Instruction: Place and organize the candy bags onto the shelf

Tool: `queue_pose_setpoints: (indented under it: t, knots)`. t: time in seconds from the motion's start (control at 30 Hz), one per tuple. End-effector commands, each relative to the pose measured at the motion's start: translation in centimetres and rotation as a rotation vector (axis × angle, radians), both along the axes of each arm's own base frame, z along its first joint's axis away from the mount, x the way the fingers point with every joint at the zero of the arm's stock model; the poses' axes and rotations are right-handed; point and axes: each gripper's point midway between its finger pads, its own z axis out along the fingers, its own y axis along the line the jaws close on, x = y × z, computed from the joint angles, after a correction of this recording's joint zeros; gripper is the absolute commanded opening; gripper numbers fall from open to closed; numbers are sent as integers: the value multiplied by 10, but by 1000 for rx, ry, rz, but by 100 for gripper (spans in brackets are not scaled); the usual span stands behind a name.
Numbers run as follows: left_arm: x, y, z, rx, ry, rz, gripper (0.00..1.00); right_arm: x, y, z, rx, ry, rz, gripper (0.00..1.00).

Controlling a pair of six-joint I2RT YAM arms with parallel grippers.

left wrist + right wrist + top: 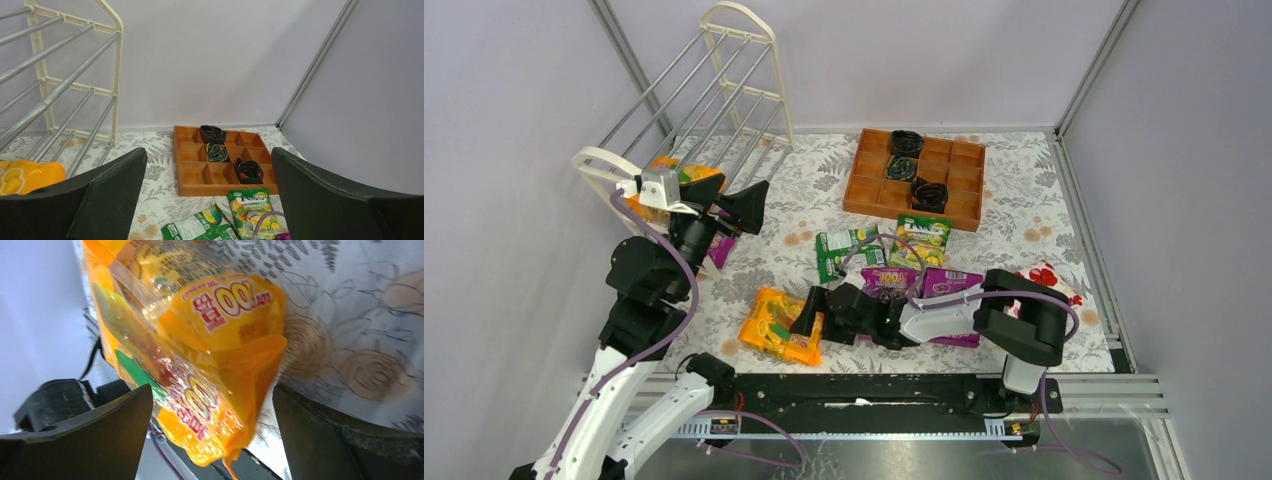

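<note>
The tray (914, 175) sits a little right of centre on the flowered table (1024, 225), with three black coils (929, 193) in its cells. Well to the tray's left stands the shelf (714, 100), its cream end frames joined by silver rods that slant up toward the back wall. An orange bag (669, 172) lies low in the shelf at the end nearest the arms; whether it rests on the bottom rods or on the table cannot be told. The left claw (742, 212) hovers just on the tray side of that bag, raised above the table, spread wide and holding nothing. A purple corner (722, 250) pokes out beneath it. Just on the near side of the tray lie two green bags (849, 250), side by side and flat. Nearer still are two purple bags (889, 283), partly covered by the right arm. A red-and-white package (1049, 278) lies to the near right of the tray, beside that arm's elbow. Well to the tray's near left, close to the table's front edge, lies a second orange bag (779, 325). The right claw (812, 312) reaches low over the table to it, fingers wide apart with one end of the bag between them. The fingers (100, 435) are not pressed against it.
</note>
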Motion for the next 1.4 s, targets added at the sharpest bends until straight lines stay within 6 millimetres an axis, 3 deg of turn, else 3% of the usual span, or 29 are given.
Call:
queue_pose_setpoints:
  t: [0.0, 0.27, 0.5, 0.63, 0.77, 1.37]
  knots:
    - [-1, -2, 10, -32, -36, -11, 99, -1, 13, -16, 77, 77, -64, 96]
    - [-4, 3, 11, -37, -44, 7, 99, 24, 29, -33, 51, -9, -121, 88]
    - [-3, 4, 10, -33, -42, 16, 99, 56, 47, -22, 112, -175, -145, 71]
    - [-1, 3, 8, -30, -35, 14, 99, 59, 57, -15, 175, -159, -116, 57]
    - [0, 2, 8, -29, -33, 13, 99, 55, 63, -12, 204, -134, -82, 52]
    - [3, 1, 5, -26, -24, 13, 99, 61, 43, 37, 264, -93, -34, 23]
